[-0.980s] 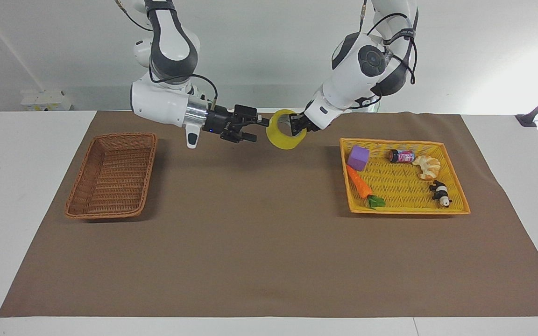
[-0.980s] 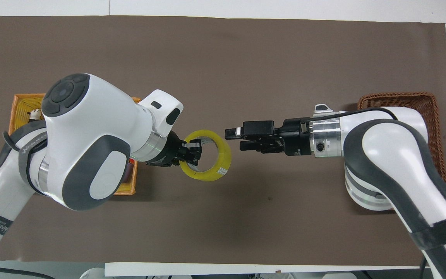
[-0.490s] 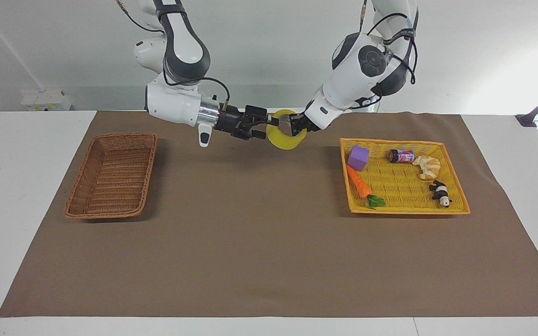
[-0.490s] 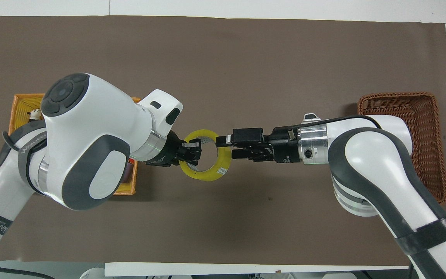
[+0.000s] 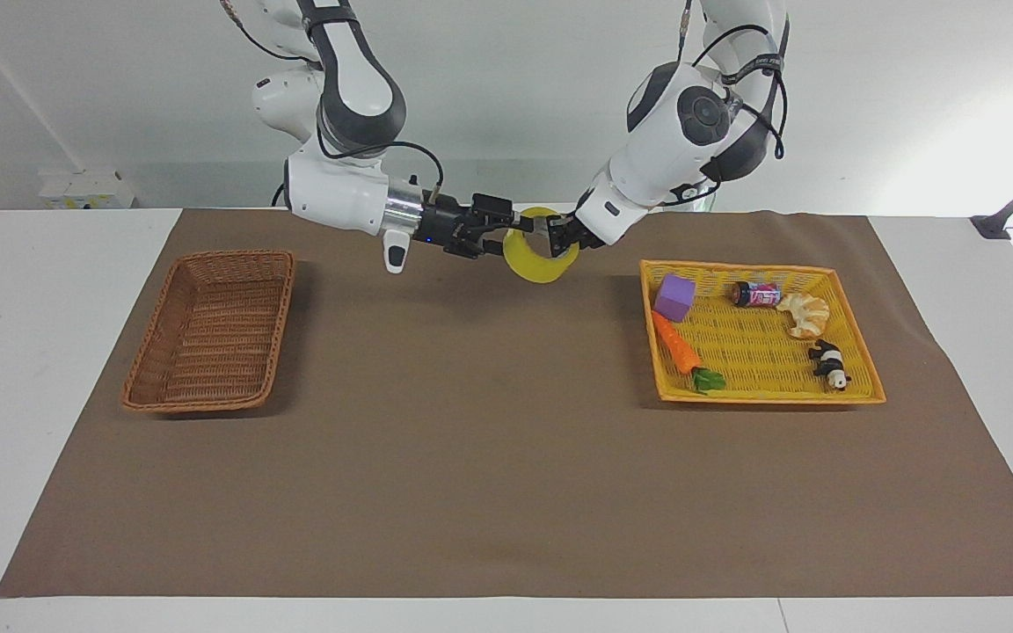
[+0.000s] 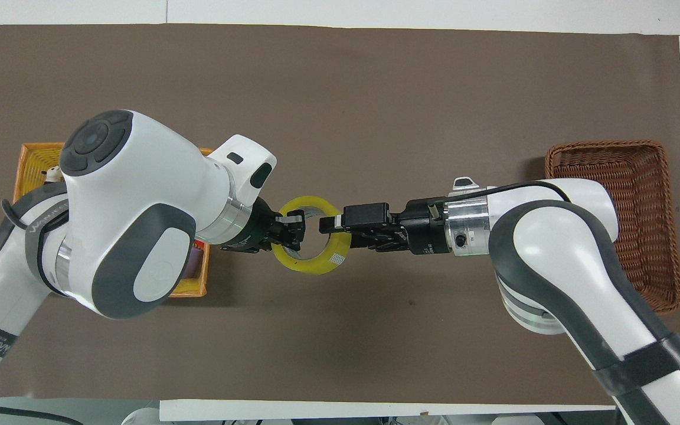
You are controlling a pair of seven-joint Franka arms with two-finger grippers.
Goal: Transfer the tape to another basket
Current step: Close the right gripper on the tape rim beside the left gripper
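Mid-air handover over the mat: left gripper (image 5: 557, 239) clenched on tape (image 5: 540, 261) at its 3 o'clock wall. Right gripper (image 6: 335, 227) spread, straddling the 9 o'clock wall. Clamp right first, then release left; basket (image 5: 212, 330) waits.

Bare brown mat (image 5: 471, 440) from tape (image 5: 535, 262) to wicker basket (image 5: 212, 330)

tape (image 5: 541, 260) over mat middle, between both end effectors | basket (image 5: 210, 330) toward right arm's end

A robotics lab: two mounted arms (image 5: 331, 105), brown mat (image 5: 506, 492) on white table (image 5: 40, 281), bare wall.
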